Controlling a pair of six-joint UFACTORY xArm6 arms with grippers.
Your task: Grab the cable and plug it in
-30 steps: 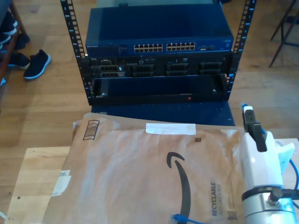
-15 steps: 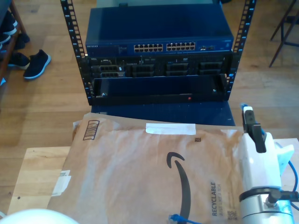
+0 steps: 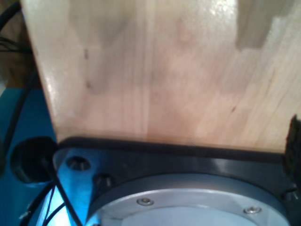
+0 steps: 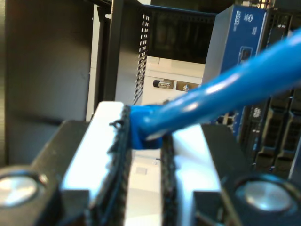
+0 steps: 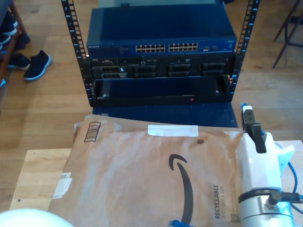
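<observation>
Our second hand edges toward the exterior view's left, clamped on the thin bright blue cable; our first hand is open and empty.

Glossy blue plastic jacket on the cable, pinched between the rough black pads of my second gripper, with smooth white plastic backing behind those pads. Matt brown paper, slightly creased, on the mailer. Pale wood under the mailer on the table, with a light sheen and visible grain. Beyond the mailer, dark blue painted metal on the switch; black perforated metal on the rack rails.
</observation>
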